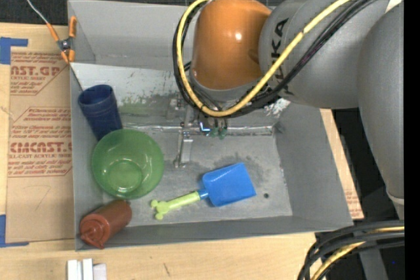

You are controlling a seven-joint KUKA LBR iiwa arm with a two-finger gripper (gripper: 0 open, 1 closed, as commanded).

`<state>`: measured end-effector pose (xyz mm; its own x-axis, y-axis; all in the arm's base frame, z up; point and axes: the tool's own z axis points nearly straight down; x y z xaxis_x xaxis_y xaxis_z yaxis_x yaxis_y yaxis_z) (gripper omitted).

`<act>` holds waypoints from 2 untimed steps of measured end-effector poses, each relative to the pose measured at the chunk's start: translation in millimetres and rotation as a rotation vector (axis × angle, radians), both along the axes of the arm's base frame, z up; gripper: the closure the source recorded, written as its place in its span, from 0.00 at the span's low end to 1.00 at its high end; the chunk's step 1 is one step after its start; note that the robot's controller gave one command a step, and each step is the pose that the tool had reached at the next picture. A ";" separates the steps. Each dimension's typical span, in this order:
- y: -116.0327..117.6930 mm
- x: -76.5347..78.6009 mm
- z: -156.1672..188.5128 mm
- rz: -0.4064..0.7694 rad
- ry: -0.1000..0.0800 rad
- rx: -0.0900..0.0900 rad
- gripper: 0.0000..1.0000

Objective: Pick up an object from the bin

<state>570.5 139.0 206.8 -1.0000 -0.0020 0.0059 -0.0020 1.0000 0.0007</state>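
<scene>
My gripper (183, 155) hangs below the orange wrist cover, low over the bin floor near the middle. Just left of it sits a green bowl (126, 162), upright and hollow side up. A toy shovel with a blue scoop (228, 184) and a yellow-green handle (176, 202) lies on the floor below and to the right of the gripper, a short gap away. I see nothing held in the gripper.
A dark blue cup (100, 109) stands against the left wall above the bowl. A reddish-brown bottle-shaped thing (105, 222) lies in the front left corner. The arm and its cables cover the bin's back right part.
</scene>
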 end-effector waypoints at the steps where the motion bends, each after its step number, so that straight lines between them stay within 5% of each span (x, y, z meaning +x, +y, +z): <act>1: -0.9 1.8 4.8 -0.001 -0.008 0.001 0.00; 2: -5.7 -67.3 -109.6 0.219 -0.010 -0.002 0.00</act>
